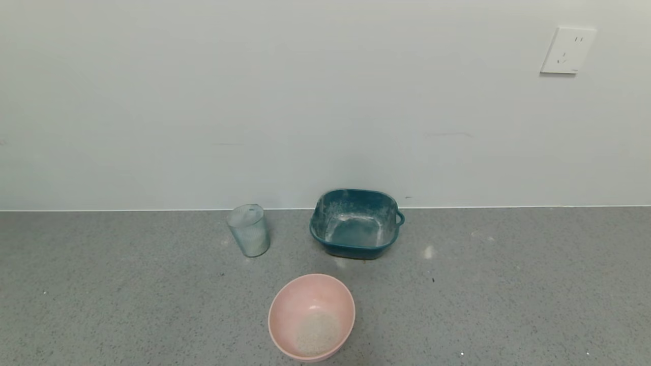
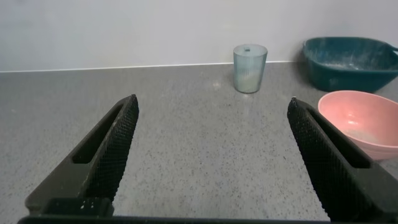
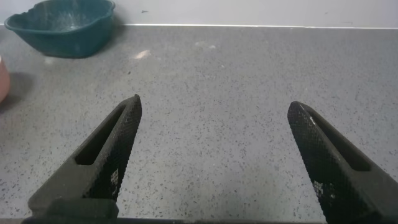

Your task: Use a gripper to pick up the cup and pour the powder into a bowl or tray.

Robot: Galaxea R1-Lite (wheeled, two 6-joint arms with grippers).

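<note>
The clear ribbed cup (image 1: 248, 230) stands upright on the grey counter near the wall; it also shows in the left wrist view (image 2: 249, 60). The pink bowl (image 1: 311, 300) sits in front of it, with a pale heap of powder (image 1: 316, 333) at its base; its rim shows in the left wrist view (image 2: 360, 118). My left gripper (image 2: 211, 106) is open and empty, well short of the cup. My right gripper (image 3: 214, 106) is open and empty over bare counter. Neither arm shows in the head view.
A teal tray (image 1: 354, 223) with a white dusty film and a handle loop stands by the wall, right of the cup; it also shows in the left wrist view (image 2: 348, 62) and the right wrist view (image 3: 62, 28). A wall socket (image 1: 567, 50) is at upper right.
</note>
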